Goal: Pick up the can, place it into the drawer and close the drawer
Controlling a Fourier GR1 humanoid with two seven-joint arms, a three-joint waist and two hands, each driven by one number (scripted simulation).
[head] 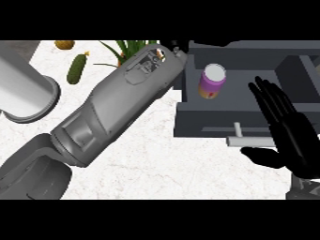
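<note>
A purple can (213, 82) with a pale lid is seen standing upright inside the open dark grey drawer (308, 106), close to the compartment's left wall, its lid facing up. The drawer is pulled out over the white marbled counter (155, 159), and a pale cylindrical handle (249, 140) is carried on a short stem at the middle of its front panel. The right hand (294, 133) is held flat at the right of the view, its black fingers straight and fanned slightly apart, the fingertips pointing up over the drawer's front edge and into the compartment, while the thumb is spread out to the left, just beside the handle's right end; nothing is held by it. Whether the hand is touching the drawer front cannot be told. The left forearm (110, 112) is stretched diagonally from the lower left of the view toward the drawer's upper left corner, and the left hand (174, 47) is mostly hidden behind the wrist, so the state of it cannot be told. A large pale cylinder (17, 86) is seen at the far left of the counter. A green cucumber (77, 69) lies near it, a small yellow-brown fruit (64, 45) is found at the top edge, and green leaves (124, 49) show beside the forearm.
</note>
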